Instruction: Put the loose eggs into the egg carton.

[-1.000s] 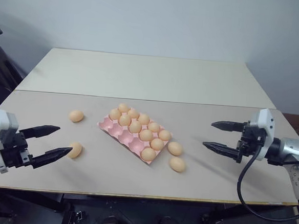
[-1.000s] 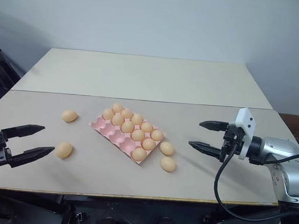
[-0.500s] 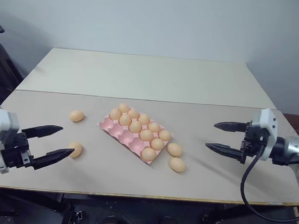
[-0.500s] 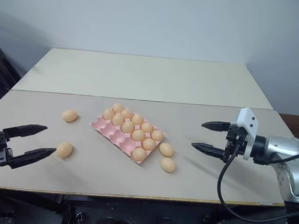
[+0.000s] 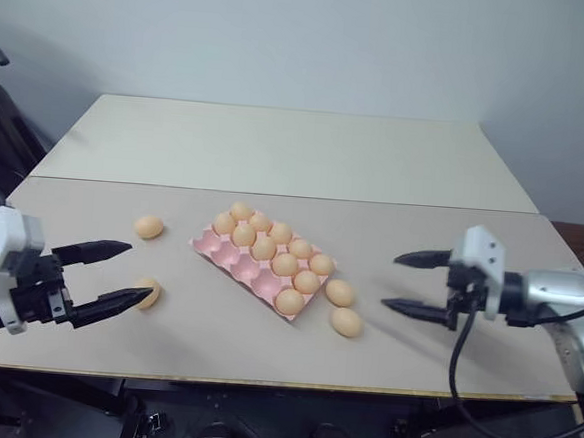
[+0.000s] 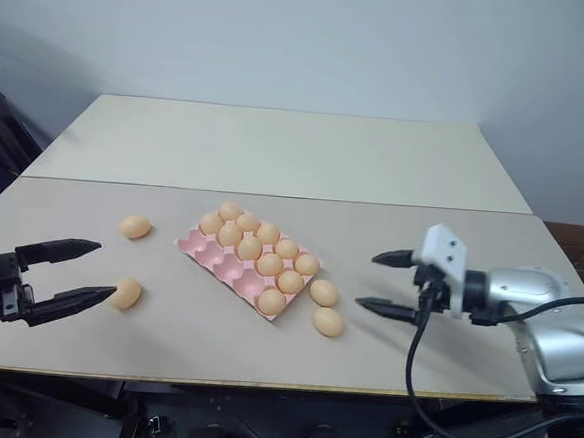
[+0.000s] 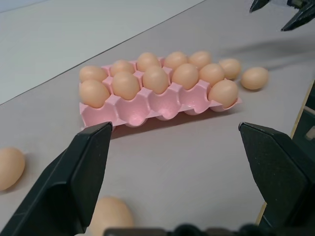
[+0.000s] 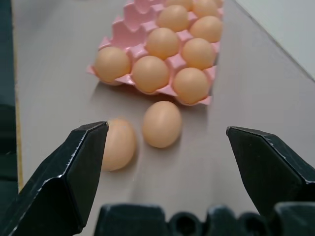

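Now, left gripper (image 5: pixel 116 273): fingers (image 5: pixel 94 251) spread wide, nothing between them, hovering low over the counter (image 5: pixel 263 352) and pointing toward the carton.
Nearest loose egg (image 5: pixel 148 292): lying on the counter right at the tip of the left gripper's lower finger; contact cannot be told from the head views, and in the left wrist view it sits just inside the near finger.
Second loose egg (image 5: pixel 149 227): on the counter just beyond the left gripper's upper fingertip, apart from it, and beside the carton's near-left end.
Egg carton (image 5: pixel 222 251): pink tray set at a slant in the middle of the counter, well apart from both sets of fingers, between them.
Carton load: eleven eggs seated in the two rows on the far side from the robot and in the right-end cup of the near row; the four cups along the near-left edge stand bare.
Third loose egg (image 5: pixel 340 293): on the counter just beside the carton's right end, ahead of the right gripper's fingertips.
Fourth loose egg (image 5: pixel 346 322): just beside the third, a touch nearer the robot, off the right gripper's lower fingertip and apart from it.
Right gripper (image 5: pixel 402 283): fingers (image 5: pixel 415 258) wide apart and empty, aimed at the pair of loose eggs; the right wrist view frames both eggs between them.
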{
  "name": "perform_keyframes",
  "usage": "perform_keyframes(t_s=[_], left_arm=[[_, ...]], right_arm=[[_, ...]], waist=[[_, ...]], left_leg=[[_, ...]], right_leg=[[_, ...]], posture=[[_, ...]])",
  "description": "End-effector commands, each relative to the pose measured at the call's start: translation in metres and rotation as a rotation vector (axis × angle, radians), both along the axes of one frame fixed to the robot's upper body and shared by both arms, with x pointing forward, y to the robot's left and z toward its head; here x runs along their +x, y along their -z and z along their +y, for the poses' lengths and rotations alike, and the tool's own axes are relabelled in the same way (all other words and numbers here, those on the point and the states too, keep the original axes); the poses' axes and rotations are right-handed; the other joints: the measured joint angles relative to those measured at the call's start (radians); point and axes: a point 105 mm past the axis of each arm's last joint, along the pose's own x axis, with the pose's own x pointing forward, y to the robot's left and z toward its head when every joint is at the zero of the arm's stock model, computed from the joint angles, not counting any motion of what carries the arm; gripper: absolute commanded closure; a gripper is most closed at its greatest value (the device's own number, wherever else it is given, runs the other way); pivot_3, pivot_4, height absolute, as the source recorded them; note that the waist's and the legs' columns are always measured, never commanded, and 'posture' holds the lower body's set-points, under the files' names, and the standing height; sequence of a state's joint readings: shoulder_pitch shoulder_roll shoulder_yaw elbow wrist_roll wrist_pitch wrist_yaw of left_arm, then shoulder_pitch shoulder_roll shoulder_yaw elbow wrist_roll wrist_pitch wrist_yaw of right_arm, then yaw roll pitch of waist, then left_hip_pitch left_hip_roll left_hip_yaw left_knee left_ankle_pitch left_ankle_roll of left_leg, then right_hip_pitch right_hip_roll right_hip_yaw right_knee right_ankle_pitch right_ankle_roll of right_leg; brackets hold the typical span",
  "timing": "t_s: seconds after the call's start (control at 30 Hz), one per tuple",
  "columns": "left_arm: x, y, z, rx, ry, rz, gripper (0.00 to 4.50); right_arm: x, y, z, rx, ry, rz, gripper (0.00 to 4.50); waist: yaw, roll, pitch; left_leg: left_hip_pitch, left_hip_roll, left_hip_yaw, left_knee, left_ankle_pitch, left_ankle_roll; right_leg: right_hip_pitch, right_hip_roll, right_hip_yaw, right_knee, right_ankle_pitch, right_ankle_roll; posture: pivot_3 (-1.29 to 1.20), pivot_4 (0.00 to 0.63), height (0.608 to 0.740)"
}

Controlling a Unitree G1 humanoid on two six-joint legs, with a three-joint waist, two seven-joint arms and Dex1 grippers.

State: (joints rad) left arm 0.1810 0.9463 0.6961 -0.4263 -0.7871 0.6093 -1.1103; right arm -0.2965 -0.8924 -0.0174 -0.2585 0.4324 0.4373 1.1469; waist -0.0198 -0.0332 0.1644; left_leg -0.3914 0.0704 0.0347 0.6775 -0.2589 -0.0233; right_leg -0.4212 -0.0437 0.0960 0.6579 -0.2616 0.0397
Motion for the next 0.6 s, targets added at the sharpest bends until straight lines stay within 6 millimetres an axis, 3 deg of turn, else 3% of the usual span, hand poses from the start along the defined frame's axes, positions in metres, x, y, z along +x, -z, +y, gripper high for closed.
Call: perform_keyframes(t_s=[0.03,0.4,0.5,0.6], left_arm=[[-0.001,-0.007,-0.006,0.021,0.028,-0.046,0.01],[0.001,-0.007,-0.006,0.031,0.034,-0.045,0.01],[0.001,-0.007,-0.006,0.032,0.035,-0.047,0.00],[0.001,-0.007,-0.007,0.034,0.034,-0.049,0.00]], right_arm=[[-0.005,0.016,0.015,-0.068,-0.038,-0.020,0.00],[-0.010,0.043,0.038,-0.101,-0.059,0.019,0.00],[-0.007,0.047,0.040,-0.108,-0.050,0.028,0.63],[-0.006,0.049,0.043,-0.107,-0.049,0.035,1.67]], waist=[[0.001,0.000,0.000],[0.002,0.000,0.000],[0.002,0.000,0.000],[0.001,0.000,0.000]], left_leg=[[0.000,0.000,0.000,0.000,0.000,0.000],[0.000,0.000,0.000,0.000,0.000,0.000],[0.000,0.000,0.000,0.000,0.000,0.000],[0.000,0.000,0.000,0.000,0.000,0.000]], right_leg=[[0.000,0.000,0.000,0.000,0.000,0.000],[0.000,0.000,0.000,0.000,0.000,0.000],[0.000,0.000,0.000,0.000,0.000,0.000],[-0.001,0.000,0.000,0.000,0.000,0.000]], posture=[[0.00,0.150,0.740],[0.00,0.150,0.740],[0.00,0.150,0.740],[0.00,0.150,0.740]])
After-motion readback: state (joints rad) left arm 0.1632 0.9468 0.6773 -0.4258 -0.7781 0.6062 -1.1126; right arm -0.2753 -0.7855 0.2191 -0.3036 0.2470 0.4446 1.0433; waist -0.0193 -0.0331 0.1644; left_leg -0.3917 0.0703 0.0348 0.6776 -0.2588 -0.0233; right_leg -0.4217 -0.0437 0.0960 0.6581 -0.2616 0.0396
